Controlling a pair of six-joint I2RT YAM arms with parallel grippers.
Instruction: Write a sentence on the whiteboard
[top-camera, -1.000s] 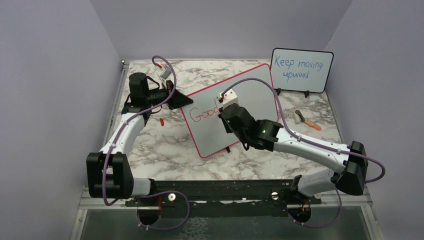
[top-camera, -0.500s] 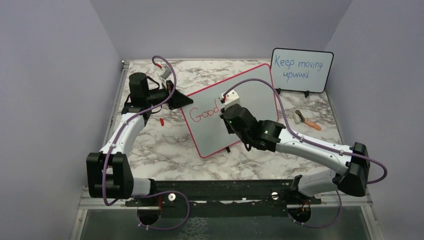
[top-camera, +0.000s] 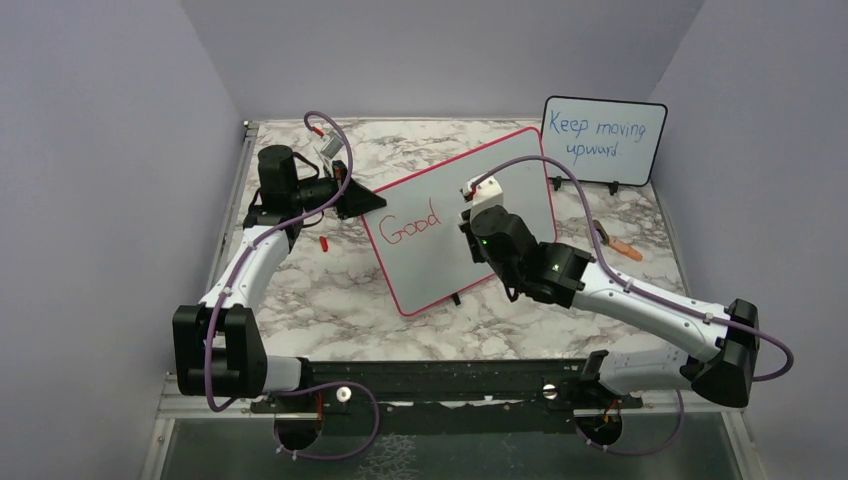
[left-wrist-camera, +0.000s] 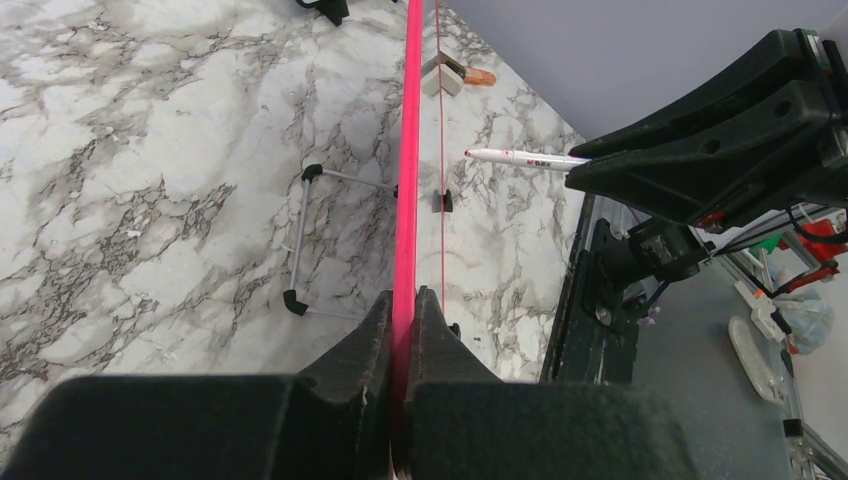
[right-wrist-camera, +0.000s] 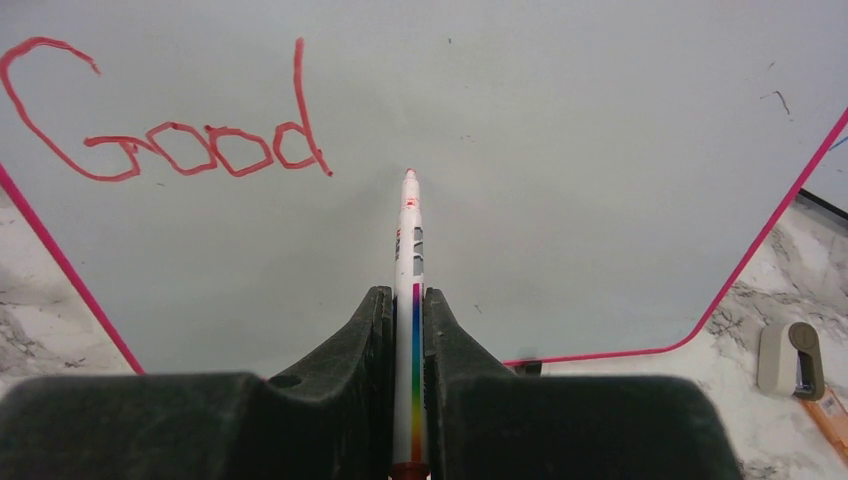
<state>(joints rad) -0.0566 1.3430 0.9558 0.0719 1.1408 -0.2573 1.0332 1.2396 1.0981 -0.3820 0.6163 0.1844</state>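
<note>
Marbled surface (top-camera: 300, 290) carries the whiteboard (top-camera: 425, 270), which we see standing propped near the middle, our left gripper (left-wrist-camera: 405, 300) pressed together on its red-pink left edge. Our right gripper (right-wrist-camera: 408, 295) pinches a marker (right-wrist-camera: 410, 230) whose tip points at the board just right of the sentence (right-wrist-camera: 190, 145), of which only the red word "Good" is written. We cannot tell whether the tip touches.
</note>
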